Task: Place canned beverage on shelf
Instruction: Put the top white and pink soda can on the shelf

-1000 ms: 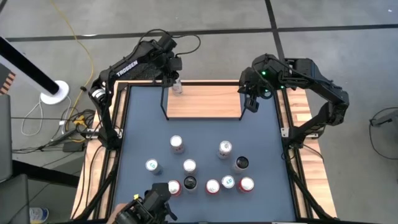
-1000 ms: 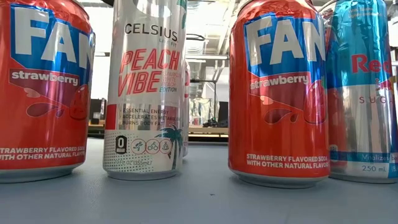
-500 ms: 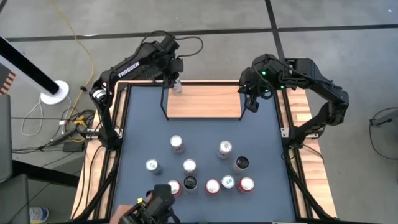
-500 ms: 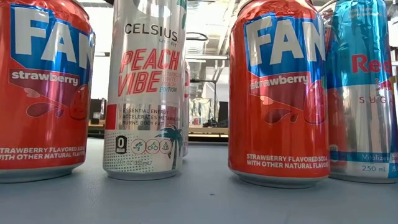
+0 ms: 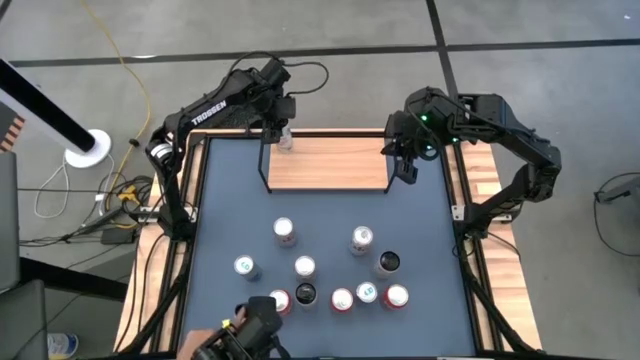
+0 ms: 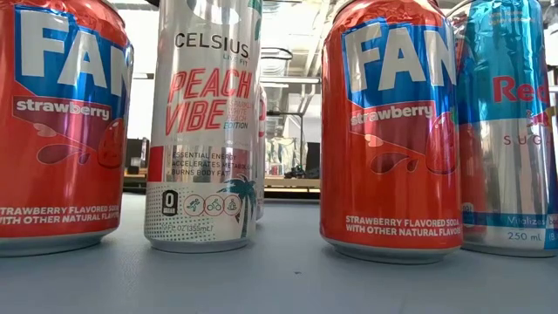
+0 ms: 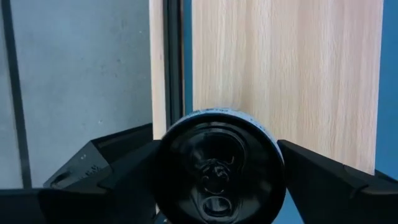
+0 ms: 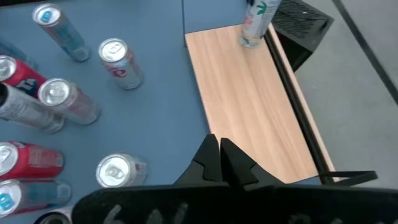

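Low view, nearest the camera: two red Fanta strawberry cans [image 6: 391, 131], a tall Celsius can [image 6: 205, 122] and a blue Red Bull can [image 6: 510, 122] stand on the blue table [image 6: 279, 279]. Farther back, seen from above, this cluster of cans [image 5: 320, 270] sits well short of the shelf [image 5: 330, 165]. At the shelf's right end the right gripper [image 5: 405, 170] hangs with fingers pressed together. At its far left corner a canned beverage [image 5: 285, 140] stands on the board, between the spread fingers [image 7: 323, 180] of the left gripper [image 5: 278, 125], a gap on one side.
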Robot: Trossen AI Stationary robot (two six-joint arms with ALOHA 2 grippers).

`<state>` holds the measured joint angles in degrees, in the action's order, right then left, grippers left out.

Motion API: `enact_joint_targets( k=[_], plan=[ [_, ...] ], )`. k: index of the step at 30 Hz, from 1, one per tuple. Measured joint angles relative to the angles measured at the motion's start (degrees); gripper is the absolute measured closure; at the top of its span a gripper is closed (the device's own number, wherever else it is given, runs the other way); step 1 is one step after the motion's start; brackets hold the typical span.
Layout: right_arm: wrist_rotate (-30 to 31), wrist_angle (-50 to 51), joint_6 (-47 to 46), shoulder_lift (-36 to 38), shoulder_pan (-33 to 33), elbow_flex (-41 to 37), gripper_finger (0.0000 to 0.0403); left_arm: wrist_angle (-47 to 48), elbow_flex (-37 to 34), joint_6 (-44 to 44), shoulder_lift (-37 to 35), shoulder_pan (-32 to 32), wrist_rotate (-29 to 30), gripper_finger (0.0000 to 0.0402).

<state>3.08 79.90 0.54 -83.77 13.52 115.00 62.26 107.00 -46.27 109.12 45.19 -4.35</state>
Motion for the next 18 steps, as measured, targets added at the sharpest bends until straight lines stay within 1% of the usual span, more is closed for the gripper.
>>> enact_joint_targets(
  k=[4,7,18],
  plan=[
    [-0.17,0.82,0.00,0.00,0.00,0.00,0.0403,-0.01,0.02,-0.18,-0.05,-0.15,1.79,0.0063],
    [-0.15,0.96,0.00,0.00,0.00,0.00,0.0403,0.04,0.02,0.17,-0.05,-0.24,2.06,0.0050],
    [-0.14,1.11,-0.11,0.00,0.00,0.00,0.0403,0.15,0.21,-0.01,-0.22,-0.74,2.05,0.0049]
  ],
)
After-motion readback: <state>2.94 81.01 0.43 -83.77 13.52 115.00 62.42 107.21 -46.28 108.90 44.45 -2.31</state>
